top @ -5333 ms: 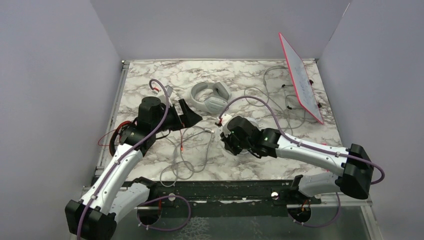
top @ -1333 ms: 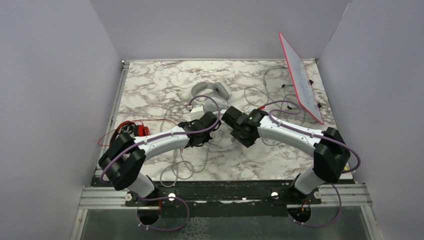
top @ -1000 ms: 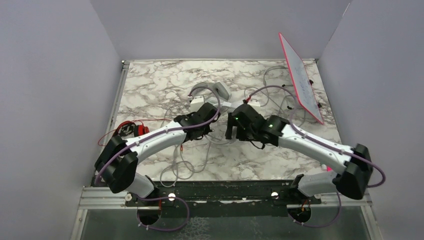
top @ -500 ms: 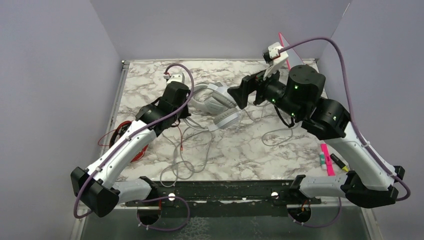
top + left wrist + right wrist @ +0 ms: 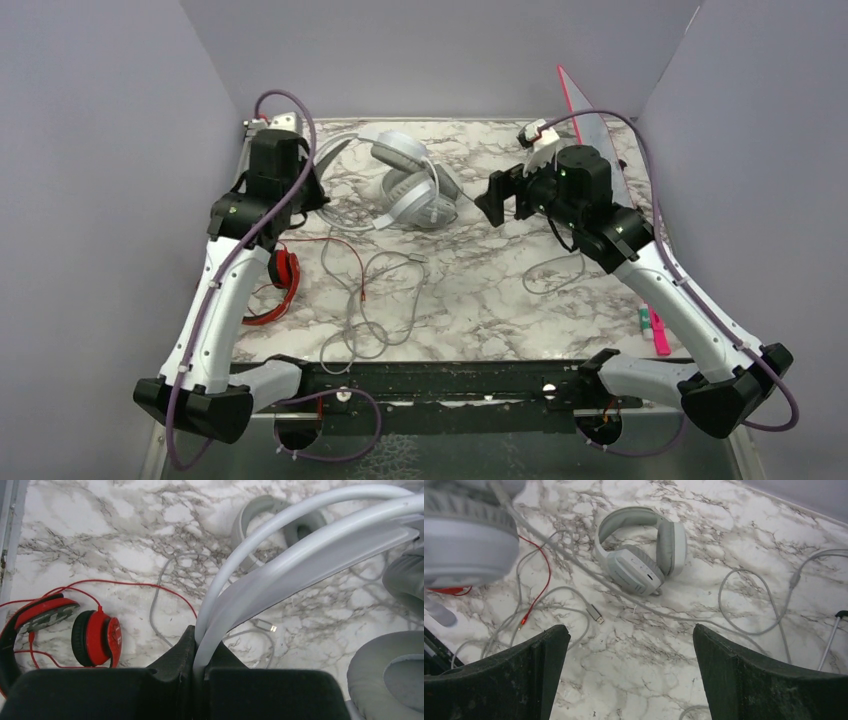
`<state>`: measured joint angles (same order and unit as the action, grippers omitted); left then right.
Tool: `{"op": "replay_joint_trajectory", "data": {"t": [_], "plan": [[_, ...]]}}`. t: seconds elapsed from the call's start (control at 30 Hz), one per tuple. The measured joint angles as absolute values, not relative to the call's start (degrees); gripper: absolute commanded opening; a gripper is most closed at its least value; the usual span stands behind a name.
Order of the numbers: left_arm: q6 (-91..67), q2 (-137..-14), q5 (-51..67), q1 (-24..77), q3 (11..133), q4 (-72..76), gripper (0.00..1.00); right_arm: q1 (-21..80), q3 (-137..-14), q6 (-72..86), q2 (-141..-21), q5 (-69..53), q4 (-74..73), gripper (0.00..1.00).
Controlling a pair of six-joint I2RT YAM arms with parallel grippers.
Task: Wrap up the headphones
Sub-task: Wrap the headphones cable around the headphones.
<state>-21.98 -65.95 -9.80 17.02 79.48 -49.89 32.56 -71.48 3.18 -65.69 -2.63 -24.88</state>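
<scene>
My left gripper (image 5: 200,645) is shut on the headband of the white-silver headphones (image 5: 300,555), which hang above the table at the back left (image 5: 405,190). Their grey ear cushions (image 5: 395,675) show at the right of the left wrist view. The light grey headphones (image 5: 639,555) lie on the marble below, and their thin grey cable ends in a USB plug (image 5: 595,614). At the left edge lie the red-and-black headphones (image 5: 280,280), their red cable (image 5: 340,245) trailing right. My right gripper (image 5: 497,197) hovers to the right of the held set, open and empty (image 5: 631,640).
A white board with a pink edge (image 5: 590,110) leans at the back right. Loose grey cable loops (image 5: 560,270) lie on the marble under the right arm. Markers (image 5: 655,325) lie near the right front edge. Grey walls close in both sides.
Both arms rose from the table's middle and drew apart. The left gripper lifted the white-silver headphones up and toward the back left. The right gripper swung to the back right, now open.
</scene>
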Motion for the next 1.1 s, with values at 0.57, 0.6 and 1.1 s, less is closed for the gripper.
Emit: {"op": "replay_joint_trajectory", "data": {"t": [0.57,0.6,1.1], "plan": [[-27.9,-69.4,26.3,-1.3,91.6,-45.6,0.0,24.6,-65.9,1.8,-65.5,-31.4,-4.1,0.99],[-28.4,-69.5,27.4,-1.3,92.3,-45.2,0.0,24.4,-64.4,2.0,-65.5,-32.5,-2.6,1.0],[-37.2,-74.2,38.0,-1.4,106.2,-36.7,0.0,24.0,-46.4,3.3,-69.3,-46.6,23.8,0.86]]}}
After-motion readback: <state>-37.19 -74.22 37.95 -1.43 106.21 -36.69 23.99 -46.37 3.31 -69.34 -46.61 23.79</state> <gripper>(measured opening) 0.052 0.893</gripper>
